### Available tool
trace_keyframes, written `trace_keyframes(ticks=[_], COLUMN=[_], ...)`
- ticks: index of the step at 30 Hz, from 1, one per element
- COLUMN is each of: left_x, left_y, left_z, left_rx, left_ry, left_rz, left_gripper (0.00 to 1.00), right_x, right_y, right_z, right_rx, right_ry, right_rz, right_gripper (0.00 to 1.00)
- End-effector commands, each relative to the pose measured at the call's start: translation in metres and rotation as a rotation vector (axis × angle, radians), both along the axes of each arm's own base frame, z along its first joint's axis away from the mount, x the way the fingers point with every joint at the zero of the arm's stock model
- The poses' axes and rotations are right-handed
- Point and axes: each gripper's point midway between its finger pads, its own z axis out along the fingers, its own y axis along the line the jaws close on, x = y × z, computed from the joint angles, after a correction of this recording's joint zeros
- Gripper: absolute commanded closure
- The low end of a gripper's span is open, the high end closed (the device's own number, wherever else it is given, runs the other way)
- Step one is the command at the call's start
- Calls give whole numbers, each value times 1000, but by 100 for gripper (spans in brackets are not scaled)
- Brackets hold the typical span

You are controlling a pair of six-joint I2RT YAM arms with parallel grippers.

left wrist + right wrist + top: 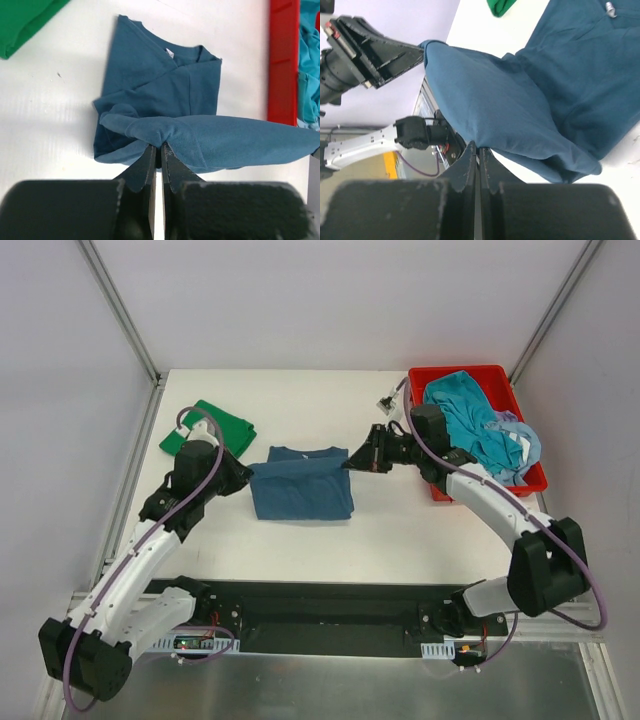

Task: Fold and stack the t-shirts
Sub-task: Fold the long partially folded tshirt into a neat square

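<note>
The left gripper (157, 148) is pinched shut on one edge of the blue t-shirt (300, 490). The right gripper (479, 150) is pinched shut on the other edge. The cloth hangs lifted between the two sets of jaws. The rest of the shirt lies on the white table (300, 400) just past them. A green t-shirt (210, 428) lies ahead of the left jaws, apart from them. A teal t-shirt (465, 405) sits in the red bin (495, 378) behind the right jaws.

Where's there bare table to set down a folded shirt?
Far strip between the green shirt and red bin, and the near strip before the blue shirt. The left end effector and right end effector crowd its sides.
</note>
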Motion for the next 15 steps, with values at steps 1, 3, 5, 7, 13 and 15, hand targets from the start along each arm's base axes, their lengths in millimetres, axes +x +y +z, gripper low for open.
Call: trace_keyframes(ticks=[1,3,5,7,13,15], left_x=[27,39,56,68,110,125], left_y=[17,22,21,17,12,8], left_z=[15,14,15,12,-7,-10], left_rx=[66,101,126,132,166,167], left_ry=[-34,-27,-13,10,86,99], left_rz=[124,152,162,154,140,126], left_gripper=[100,100,100,100,100,100], right_x=[40,56,72,89,133,146], right_y=[3,-1,-5,-8,-19,-22], right_z=[19,12,1,-6,-37,-48], right_rx=[84,86,74,62,22,5], right_ry=[-32,-3,14,17,48,53], right_rz=[-36,-65,-101,-127,-202,-221], right_gripper=[100,100,100,99,100,100])
